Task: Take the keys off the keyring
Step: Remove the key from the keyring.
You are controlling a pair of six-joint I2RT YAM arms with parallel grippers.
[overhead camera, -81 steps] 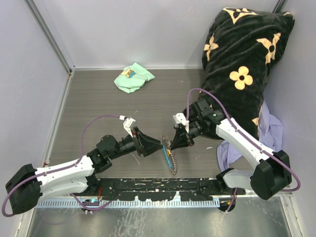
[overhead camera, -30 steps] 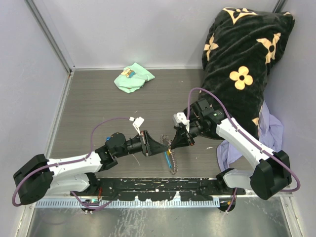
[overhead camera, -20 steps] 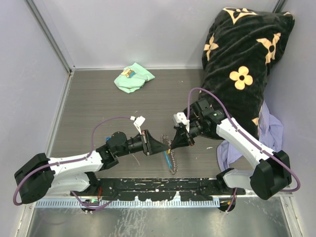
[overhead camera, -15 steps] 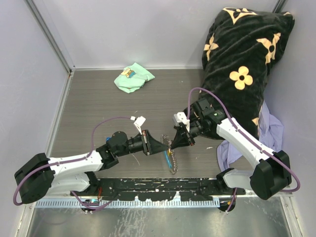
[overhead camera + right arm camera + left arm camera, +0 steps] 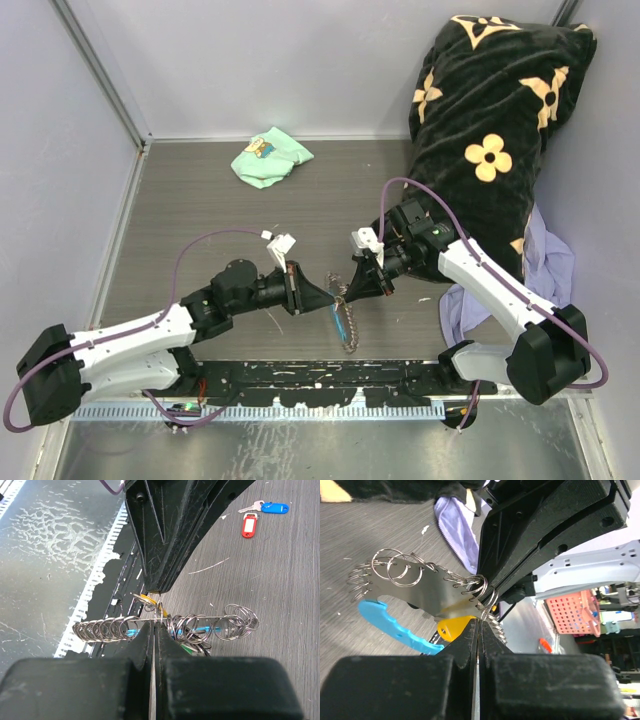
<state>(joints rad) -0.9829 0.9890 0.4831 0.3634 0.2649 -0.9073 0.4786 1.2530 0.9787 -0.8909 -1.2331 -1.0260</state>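
- Since one second ago, the left tool (image 5: pixel 328 296) has closed its jaws fully. Its forearm has shifted a little and the purple cable (image 5: pixel 215 238) now makes a wider loop. The right arm has kept its place.
- The keyring (image 5: pixel 340 294) is held above the table, between the two tools, near the middle of the front edge.
- In the left wrist view it is a flat silvery piece that carries many small rings. The sky-blue fob (image 5: pixel 395 626) hangs under it, and a yellow tag (image 5: pixel 452 628) sits just beside the left tool's tip.
- The left tool is shut tight and pinches one small ring of the keyring at its very tip.
- The right tool (image 5: pixel 350 289) is closed too and grips the keyring from the opposite side. The two tips almost touch.
- The keyring's row of small rings runs toward the near edge. I cannot tell if its end lies on the table.
- Two keys (image 5: pixel 251 507) lie loose on the table, well apart from the keyring. One has a blue tag (image 5: pixel 274 507) and one has a red tag (image 5: pixel 248 526).
- The table (image 5: pixel 220 210) is grey with a wood grain and small white scratches. Pale walls (image 5: pixel 300 60) stand around it.
- A mint-green cloth (image 5: pixel 270 157) lies at the far side. Its yellow and blue print is too small to read.
- A black blanket (image 5: pixel 490 120) with cream flowers and monogram signs fills the far right corner, and a lavender cloth (image 5: pixel 552 262) lies below it.
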